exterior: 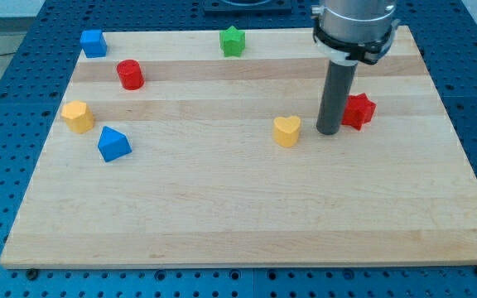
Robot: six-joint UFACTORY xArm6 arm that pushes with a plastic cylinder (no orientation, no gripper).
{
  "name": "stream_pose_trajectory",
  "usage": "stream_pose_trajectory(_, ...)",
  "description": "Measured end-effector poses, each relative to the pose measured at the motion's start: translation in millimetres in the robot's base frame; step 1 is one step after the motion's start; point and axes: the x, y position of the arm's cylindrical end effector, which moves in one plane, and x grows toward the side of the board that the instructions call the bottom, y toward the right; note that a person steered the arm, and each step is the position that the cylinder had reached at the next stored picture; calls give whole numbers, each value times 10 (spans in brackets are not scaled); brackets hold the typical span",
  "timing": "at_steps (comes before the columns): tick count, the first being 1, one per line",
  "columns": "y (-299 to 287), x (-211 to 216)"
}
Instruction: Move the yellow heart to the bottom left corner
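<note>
The yellow heart [286, 131] lies on the wooden board [222, 223], right of the middle. My tip [329, 132] stands just to the heart's right, with a small gap between them. A red star-shaped block [358, 111] sits right behind the rod on its right side, partly hidden by it. The board's bottom left corner [15, 257] is far from the heart, down and to the view's left.
A blue block [93, 43] sits at the top left. A red cylinder [130, 74] is below and right of it. A yellow block [78, 117] and a blue triangular block [113, 144] lie at the left. A green star [233, 41] is at top centre.
</note>
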Motion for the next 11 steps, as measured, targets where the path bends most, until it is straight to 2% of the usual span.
stream_pose_trajectory(1,175,-190)
stream_pose_trajectory(3,451,-273)
stream_pose_trajectory(4,190,-272)
stream_pose_trajectory(8,-939,177)
stream_pose_trajectory(11,-1550,799)
